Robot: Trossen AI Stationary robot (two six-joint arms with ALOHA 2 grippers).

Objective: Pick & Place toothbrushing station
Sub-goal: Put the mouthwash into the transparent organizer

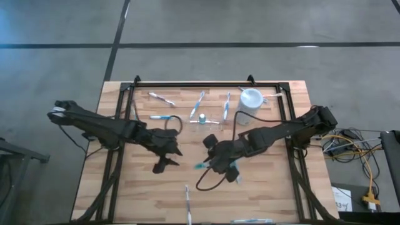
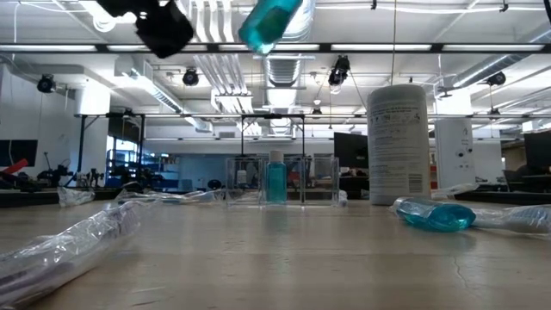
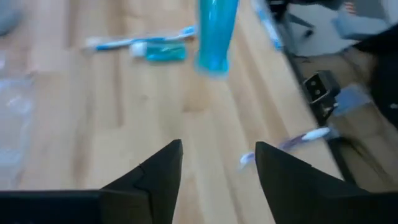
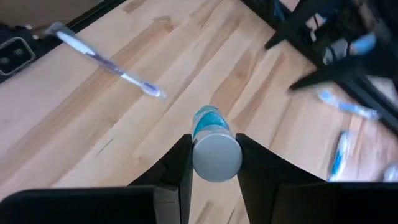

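Right claw: my right gripper (image 4: 214, 163) sits centre of the high frame, just right of middle (image 1: 220, 161), above the table; fingers closed snug on a teal tube.
Held item: teal white-capped tube (image 4: 214, 144), cap end toward my wrist cam, teal body pointing away; teal tip pokes out left of the claw in the high view (image 1: 200, 166); in the low view it hangs at top centre (image 2: 269, 23), clear of the table.
Left claw: my left gripper (image 3: 217, 171) is centre-left in the high frame (image 1: 167, 157), just beside the right one; fingers spread apart, nothing between them.
Left wrist view: the held tube shows at top centre (image 3: 216, 34); another teal tube with a toothbrush lies flat at upper left (image 3: 163, 51).
Clear holder: upper centre of the high frame (image 1: 202, 118), one teal tube upright inside it (image 2: 275, 177).
White cup: upper right of centre (image 1: 251, 99), upright, right of the holder in the low view (image 2: 397, 145).
Toothbrushes: several flat in the upper centre (image 1: 161, 99), one at bottom centre (image 1: 187, 195), same one at upper left of my right wrist view (image 4: 106, 61).
Table: wooden slats (image 1: 144, 194), dark frame around.
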